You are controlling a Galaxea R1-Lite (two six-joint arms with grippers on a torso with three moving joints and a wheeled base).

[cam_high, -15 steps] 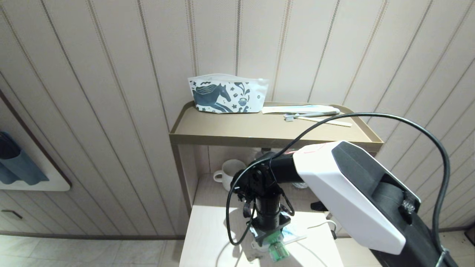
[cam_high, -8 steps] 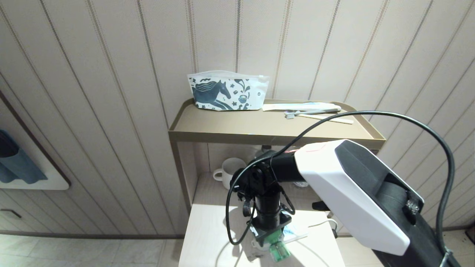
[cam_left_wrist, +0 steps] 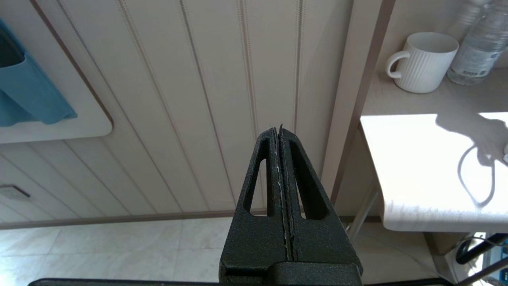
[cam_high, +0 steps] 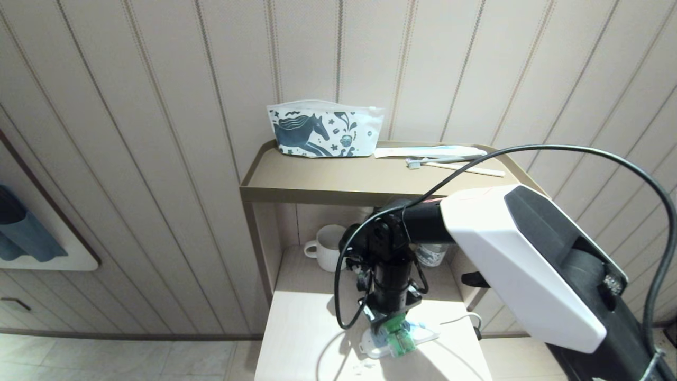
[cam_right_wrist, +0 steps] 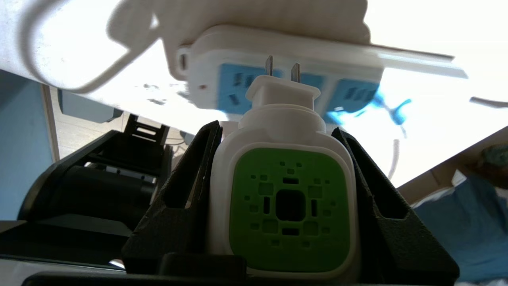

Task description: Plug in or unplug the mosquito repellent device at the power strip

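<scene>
The mosquito repellent device (cam_right_wrist: pixel 289 198) sits clamped between the right gripper (cam_right_wrist: pixel 283 131) jaws, prongs bare and pointing at the power strip (cam_right_wrist: pixel 278 75), just short of its blue socket faces. In head view, the strip (cam_high: pixel 370 346) lies on the white surface (cam_high: pixel 301 338) at 5 o'clock from the mug (cam_high: pixel 323 247). Left gripper (cam_left_wrist: pixel 279 133) parked off the surface's edge, jaws pressed together on nothing.
</scene>
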